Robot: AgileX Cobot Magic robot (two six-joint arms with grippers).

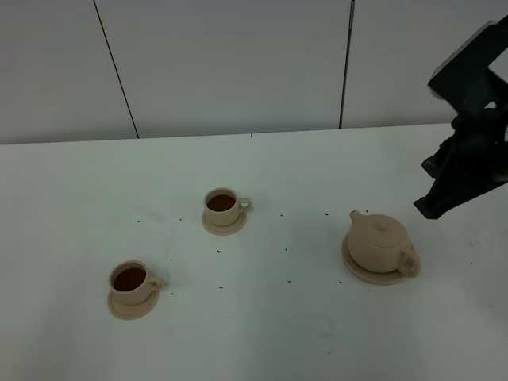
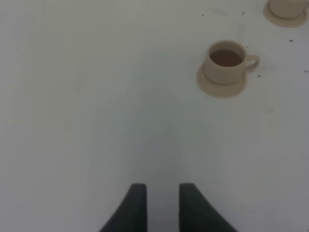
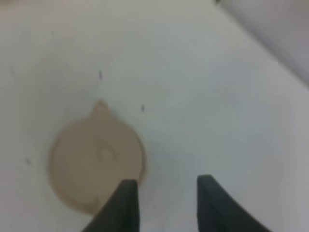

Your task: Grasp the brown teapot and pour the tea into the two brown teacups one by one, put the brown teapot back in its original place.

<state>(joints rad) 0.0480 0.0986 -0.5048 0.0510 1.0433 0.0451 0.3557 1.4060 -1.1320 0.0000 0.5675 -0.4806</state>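
The brown teapot [image 1: 379, 243] stands upright on its wide tan saucer [image 1: 355, 272], the original place, at the right of the table. Its spout points to the back left and its handle to the front right. My right gripper [image 1: 435, 208] hangs above and to the right of it, open and empty; in the right wrist view the pot [image 3: 96, 157] lies beside the gripper [image 3: 166, 186], not between its fingers. Two brown teacups on small saucers, one in the middle [image 1: 221, 208] and one front left [image 1: 131, 283], both hold dark tea. My left gripper [image 2: 161, 188] is open over bare table, far from the nearer cup [image 2: 227, 63].
Small dark specks [image 1: 287, 251] are scattered over the white table between the cups and the teapot. A grey panelled wall [image 1: 238, 63] rises behind the table's far edge. The second cup [image 2: 287, 7] shows at the edge of the left wrist view.
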